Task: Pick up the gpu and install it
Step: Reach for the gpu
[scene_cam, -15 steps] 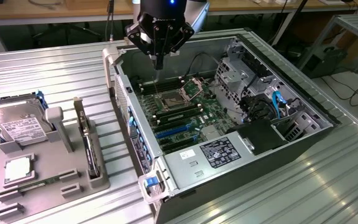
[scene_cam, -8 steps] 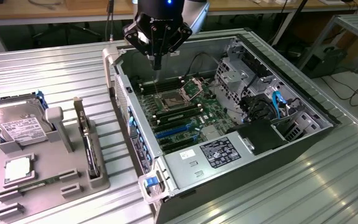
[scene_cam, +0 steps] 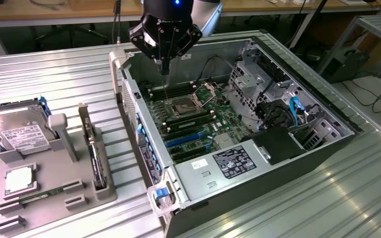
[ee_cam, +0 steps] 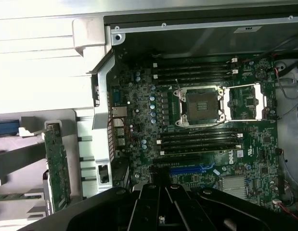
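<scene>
"While the gripper [scene_cam: 164, 69] hangs over the computer case [scene_cam: 313, 84], is it holding anything?"
"No, it's closed tight and empty. In the exterior view, the graphics card [scene_cam: 95, 153] stands edgewise in the grey holder [scene_cam: 51, 178], eight o'clock from it."

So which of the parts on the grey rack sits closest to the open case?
The gpu, the thin card standing on edge; the hard drive and RAM stick sit farther toward the exterior view's left.
</scene>
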You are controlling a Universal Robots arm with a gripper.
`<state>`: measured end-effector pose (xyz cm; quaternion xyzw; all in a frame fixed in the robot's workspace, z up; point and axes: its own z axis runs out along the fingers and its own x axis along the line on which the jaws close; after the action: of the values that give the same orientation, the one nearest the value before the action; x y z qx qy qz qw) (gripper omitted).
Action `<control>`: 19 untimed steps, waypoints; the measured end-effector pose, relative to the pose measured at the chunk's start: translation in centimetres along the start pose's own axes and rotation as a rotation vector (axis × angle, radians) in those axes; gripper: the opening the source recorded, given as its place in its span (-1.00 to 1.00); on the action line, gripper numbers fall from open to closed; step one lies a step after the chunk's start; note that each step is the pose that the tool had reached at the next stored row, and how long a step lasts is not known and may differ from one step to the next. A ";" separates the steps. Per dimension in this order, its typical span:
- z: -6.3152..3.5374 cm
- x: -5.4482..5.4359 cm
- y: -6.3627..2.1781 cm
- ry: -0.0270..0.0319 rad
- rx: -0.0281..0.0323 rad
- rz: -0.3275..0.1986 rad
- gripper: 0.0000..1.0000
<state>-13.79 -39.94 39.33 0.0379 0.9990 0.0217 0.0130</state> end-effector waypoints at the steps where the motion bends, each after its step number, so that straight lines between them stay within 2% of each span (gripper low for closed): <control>1: 0.00 0.0 0.00 0.0000 0.0000 0.000 -0.79; 11: -0.01 0.4 -0.03 0.0000 0.0000 0.000 -0.79; 19: -0.03 1.1 -0.08 0.0001 0.0000 0.000 -0.79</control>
<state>-14.85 -39.94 39.33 0.0379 0.9990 0.0217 0.0129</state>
